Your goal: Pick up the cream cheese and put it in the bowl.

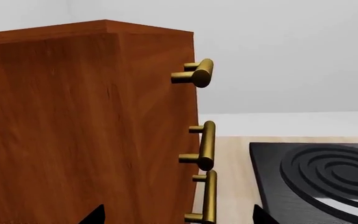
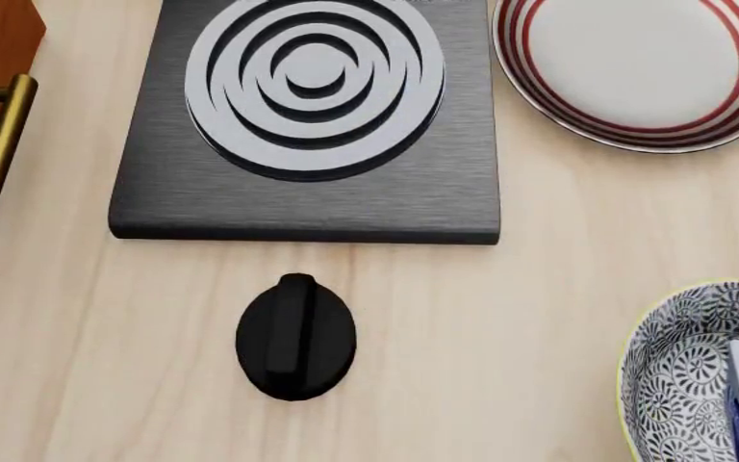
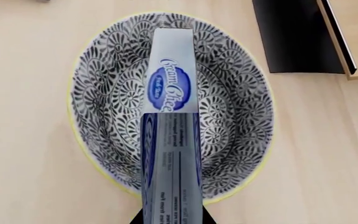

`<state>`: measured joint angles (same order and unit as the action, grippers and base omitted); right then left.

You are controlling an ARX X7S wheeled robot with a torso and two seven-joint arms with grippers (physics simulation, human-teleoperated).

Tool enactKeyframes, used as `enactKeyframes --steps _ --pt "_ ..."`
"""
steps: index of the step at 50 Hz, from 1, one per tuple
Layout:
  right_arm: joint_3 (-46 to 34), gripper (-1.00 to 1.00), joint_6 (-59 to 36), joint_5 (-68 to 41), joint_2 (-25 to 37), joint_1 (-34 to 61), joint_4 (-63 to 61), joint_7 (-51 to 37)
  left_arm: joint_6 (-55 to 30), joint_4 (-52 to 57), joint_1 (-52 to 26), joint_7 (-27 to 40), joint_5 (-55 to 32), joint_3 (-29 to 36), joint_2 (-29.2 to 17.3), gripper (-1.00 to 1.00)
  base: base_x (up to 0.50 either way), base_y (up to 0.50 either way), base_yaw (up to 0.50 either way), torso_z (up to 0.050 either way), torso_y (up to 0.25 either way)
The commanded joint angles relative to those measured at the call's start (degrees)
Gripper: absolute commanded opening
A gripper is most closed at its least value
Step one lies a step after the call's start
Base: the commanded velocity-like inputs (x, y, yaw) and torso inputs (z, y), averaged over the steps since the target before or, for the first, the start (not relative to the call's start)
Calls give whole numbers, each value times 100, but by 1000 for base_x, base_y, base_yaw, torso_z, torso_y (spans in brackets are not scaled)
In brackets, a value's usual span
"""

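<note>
Cream cheese (image 3: 169, 130) sits over the bowl (image 3: 241, 107), right pincer (image 3: 169, 219) apparently gripping it; release left; left pincer state unclear.

The cream cheese (image 3: 171, 121) box, standing over the bowl (image 3: 241, 93), carries a dark blue oval reading "Cream Cheese" in white script — the smaller oval word and the fine print nearer the camera are too blurred to read.

Grey-blue cream cheese (image 3: 171, 135), dark floral bowl (image 3: 235, 107) with yellow-green rim, red-striped white plate (image 2: 639, 63).
</note>
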<state>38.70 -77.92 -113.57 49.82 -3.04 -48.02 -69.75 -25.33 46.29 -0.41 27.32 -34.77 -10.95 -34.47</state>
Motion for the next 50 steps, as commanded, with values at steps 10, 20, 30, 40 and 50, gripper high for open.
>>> enactKeyframes --steps 10,20,30,40,50 --pt "-97 -100 96 159 101 53 -5 -9 7 8 -20 8 40 66 -33 100 0 0 0 0 0" --pt "-72 -100 130 173 115 -2 -32 27 21 -35 -34 15 62 105 -21 100 0 0 0 0 0" --pt "-14 100 174 197 127 -53 -36 43 40 -38 -9 34 48 69 -23 100 0 0 0 1 1" --pt "95 100 191 210 131 -133 -76 70 68 -60 3 29 81 105 -19 100 0 0 0 0 0" --pt "15 100 292 161 238 -109 -103 10 102 -105 14 27 125 136 -10 100 0 0 0 0 0"
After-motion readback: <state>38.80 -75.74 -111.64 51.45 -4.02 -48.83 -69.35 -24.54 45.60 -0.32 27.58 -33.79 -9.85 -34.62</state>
